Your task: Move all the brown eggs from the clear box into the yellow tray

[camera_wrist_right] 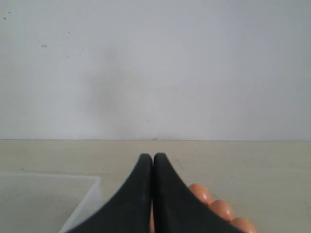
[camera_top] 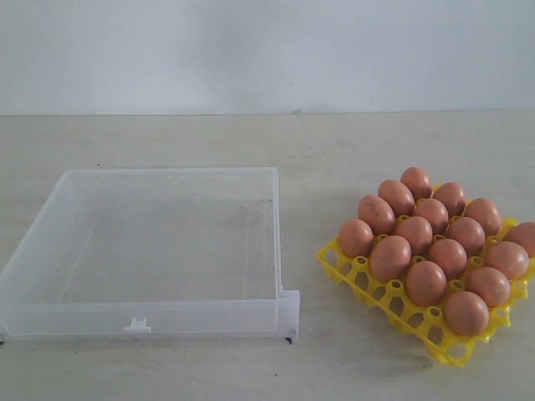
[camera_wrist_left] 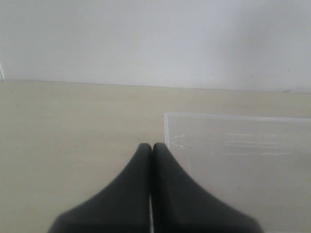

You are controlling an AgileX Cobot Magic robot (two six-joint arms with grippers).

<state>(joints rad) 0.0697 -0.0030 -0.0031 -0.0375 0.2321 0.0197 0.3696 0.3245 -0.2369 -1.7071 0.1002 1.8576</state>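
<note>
Several brown eggs (camera_top: 415, 233) fill the cups of the yellow tray (camera_top: 362, 279) on the right of the table. The clear box (camera_top: 167, 317) lies on the left with no egg inside it. Neither arm appears in the exterior view. In the left wrist view my left gripper (camera_wrist_left: 151, 146) is shut with nothing between its black fingers, and a corner of the clear box (camera_wrist_left: 243, 160) lies just beyond and beside the tips. My right gripper (camera_wrist_right: 153, 157) is also shut on nothing; some brown eggs (camera_wrist_right: 214, 204) peek out from behind one finger, and a box edge (camera_wrist_right: 82, 204) shows on the other side.
The table is a pale beige surface (camera_top: 334, 142) backed by a plain white wall (camera_top: 267, 50). A strip of bare table (camera_top: 305, 251) separates the box from the tray.
</note>
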